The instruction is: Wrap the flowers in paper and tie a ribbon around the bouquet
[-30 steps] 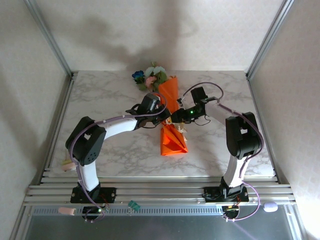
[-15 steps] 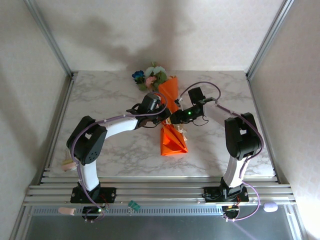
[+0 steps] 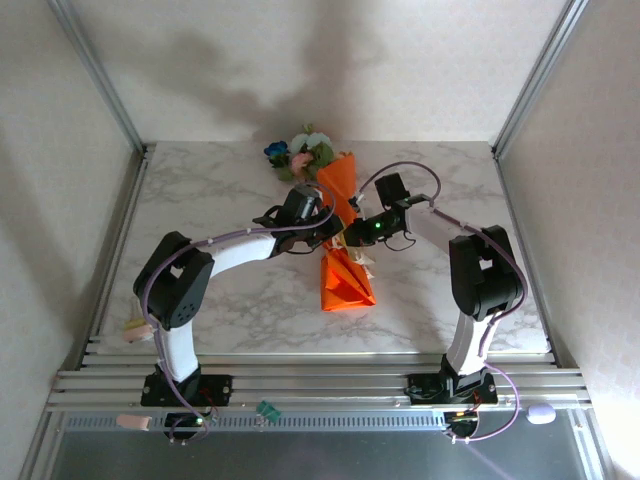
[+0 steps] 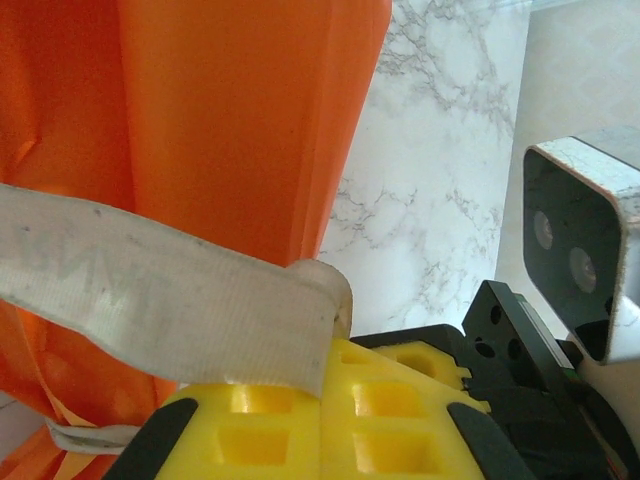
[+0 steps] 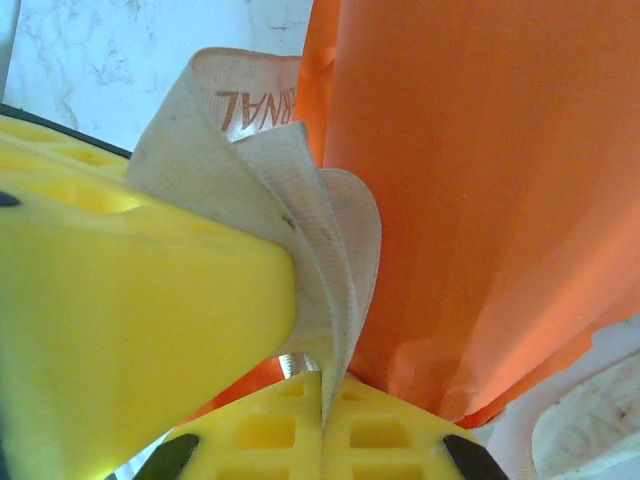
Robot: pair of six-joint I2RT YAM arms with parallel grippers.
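Top external view: over the last second the right tool [image 3: 352, 236] has edged a little toward the left of the frame, in against the bouquet [image 3: 338, 200]. Its jaws stood apart a moment ago and have now come together. The left tool [image 3: 326, 232] has stayed where it was, on the other side of the same narrow waist of the orange paper [image 3: 345, 285]. The bouquet lies near the centre of the tabletop [image 3: 220, 290], running up the frame. The flowers [image 3: 302, 152] show past its upper end, close to the back edge, and the folded tail points toward the bottom.

That closing matters. It looks as though each tool now has hold of the ribbon [image 5: 290, 200], so the band is at the cone and tying can start. I judge the wrapping done and the knot not yet made.

Right wrist view: the yellow pads [image 5: 260, 430] at the bottom of the frame are pressed together. A bunched fold of the cream ribbon is pinched in their seam and loops up and left, just beside the orange paper.

Left wrist view: the left tool's pads [image 4: 250, 430] are likewise shut flat on one another, clamping the ribbon at bottom centre. From there the strip runs left across the face of the paper, touching it.
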